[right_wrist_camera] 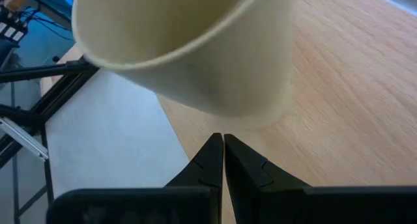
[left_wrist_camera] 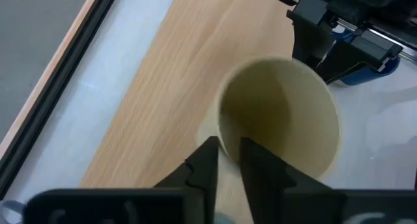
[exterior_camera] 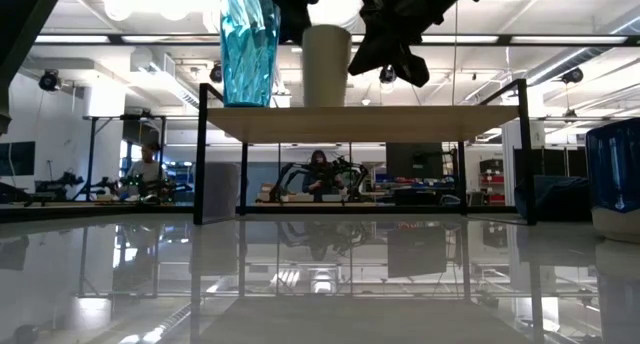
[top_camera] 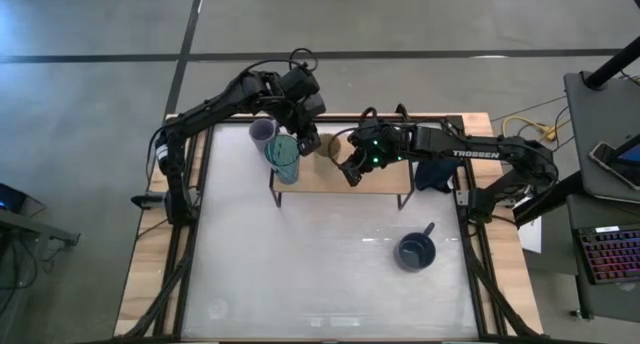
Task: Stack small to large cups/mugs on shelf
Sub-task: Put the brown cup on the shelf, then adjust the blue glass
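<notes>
A cream cup (top_camera: 335, 144) stands upright on the wooden shelf (top_camera: 380, 180), to the right of the teal tumbler (top_camera: 287, 159) near the shelf's left end. My left gripper (left_wrist_camera: 225, 149) is above the cup and slightly open around its rim. My right gripper (right_wrist_camera: 219, 140) is shut and empty. It hovers over the shelf just right of and nearer than the cup (right_wrist_camera: 189, 61), and I cannot see it touching. A grey-lavender cup (top_camera: 262, 134) stands beyond the shelf's far left corner. A dark blue mug (top_camera: 415, 251) stands on the table at the near right. My left gripper is letting go of the cream cup's rim (left_wrist_camera: 221, 136) on its left side, one finger inside the cup and one outside. The fingers come from above, slanting in from the far left. In the low view the cup (exterior_camera: 325, 64) stands upright with its base on the shelf board (exterior_camera: 400, 119).
A dark navy cloth (top_camera: 435, 174) lies by the shelf's right end. The shelf's right half is bare board. The white table (top_camera: 320, 274) in front of the shelf holds only the mug (exterior_camera: 615, 179). People sit at desks in the room behind.
</notes>
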You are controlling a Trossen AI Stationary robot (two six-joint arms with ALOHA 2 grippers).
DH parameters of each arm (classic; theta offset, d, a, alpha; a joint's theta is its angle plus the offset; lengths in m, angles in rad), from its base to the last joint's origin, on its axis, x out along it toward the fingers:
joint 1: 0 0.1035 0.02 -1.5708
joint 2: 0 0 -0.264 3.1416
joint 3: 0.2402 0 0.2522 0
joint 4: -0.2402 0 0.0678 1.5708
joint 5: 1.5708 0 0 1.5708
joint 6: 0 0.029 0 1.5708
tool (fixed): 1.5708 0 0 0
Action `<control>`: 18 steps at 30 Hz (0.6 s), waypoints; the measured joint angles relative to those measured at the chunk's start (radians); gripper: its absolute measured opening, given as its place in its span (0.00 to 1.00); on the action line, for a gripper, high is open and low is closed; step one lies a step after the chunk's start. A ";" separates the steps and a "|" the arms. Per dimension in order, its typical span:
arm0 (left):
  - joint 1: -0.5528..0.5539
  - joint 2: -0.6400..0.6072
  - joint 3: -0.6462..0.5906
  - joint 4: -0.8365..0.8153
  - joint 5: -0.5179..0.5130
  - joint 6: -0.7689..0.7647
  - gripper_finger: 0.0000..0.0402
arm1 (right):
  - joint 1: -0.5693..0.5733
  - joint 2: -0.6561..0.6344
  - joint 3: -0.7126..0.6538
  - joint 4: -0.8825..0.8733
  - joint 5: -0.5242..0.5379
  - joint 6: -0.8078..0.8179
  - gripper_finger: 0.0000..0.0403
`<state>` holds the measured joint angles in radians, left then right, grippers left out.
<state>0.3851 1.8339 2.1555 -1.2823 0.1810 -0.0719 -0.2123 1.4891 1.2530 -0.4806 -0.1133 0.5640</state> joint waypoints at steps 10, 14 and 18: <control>0.001 0.000 0.004 0.000 -0.001 0.000 0.28 | 0.000 0.000 0.000 -0.001 0.004 -0.001 0.02; 0.001 -0.007 0.019 -0.009 -0.002 -0.003 0.28 | 0.000 0.000 0.000 -0.003 0.005 -0.016 0.02; 0.001 -0.038 0.038 -0.009 -0.003 -0.027 0.29 | -0.004 -0.005 0.000 -0.009 0.002 -0.016 0.02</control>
<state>0.3859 1.7963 2.1937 -1.2914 0.1784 -0.0985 -0.2167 1.4839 1.2530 -0.4891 -0.1112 0.5483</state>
